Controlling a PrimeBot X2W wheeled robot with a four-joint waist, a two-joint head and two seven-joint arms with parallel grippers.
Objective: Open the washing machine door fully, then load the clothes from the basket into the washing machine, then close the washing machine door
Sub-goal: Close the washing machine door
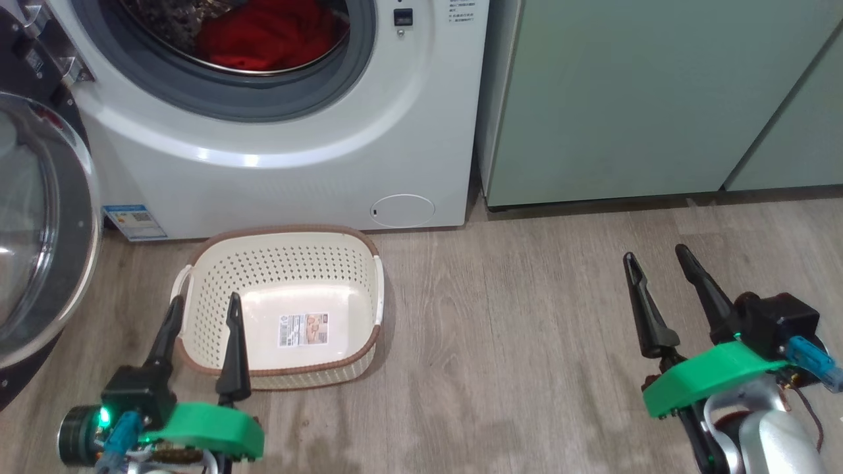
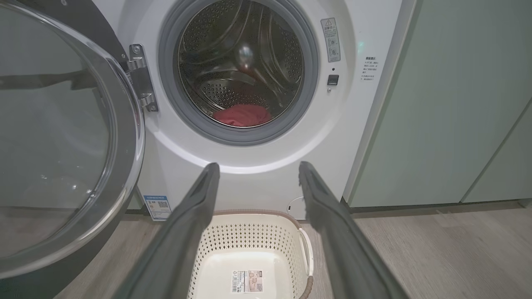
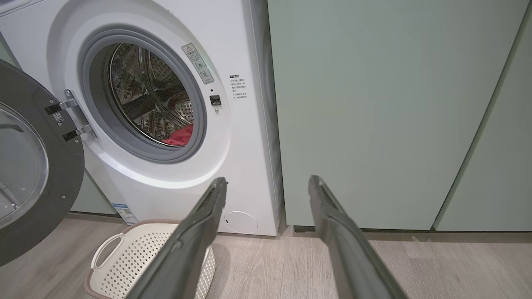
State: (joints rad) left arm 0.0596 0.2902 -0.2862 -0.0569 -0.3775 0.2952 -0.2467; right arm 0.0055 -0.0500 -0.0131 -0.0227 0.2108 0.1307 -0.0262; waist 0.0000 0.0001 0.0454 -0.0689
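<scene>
The white washing machine [image 1: 296, 171] [image 2: 266, 166] [image 3: 245, 137] stands with its door [image 1: 39, 237] [image 2: 62, 137] [image 3: 29, 166] swung wide open to the left. Red clothes [image 1: 270, 36] [image 2: 242, 115] [image 3: 181, 136] lie in the steel drum. On the floor before the machine sits the cream basket [image 1: 283, 263] [image 2: 249, 245] [image 3: 137, 253], nothing in it but a label sticker. My left gripper [image 1: 204, 309] [image 2: 257, 172] hovers open at the basket's near left corner, holding nothing. To the right, over bare floor, my right gripper [image 1: 655, 253] [image 3: 268, 182] is open too, with nothing between its fingers.
Pale green cabinets [image 1: 658, 99] [image 2: 449, 104] [image 3: 395, 112] stand right of the washer. A small round white flap [image 1: 402, 210] sits low on the washer front. Grey wood floor [image 1: 527, 342] spreads between the basket and my right arm.
</scene>
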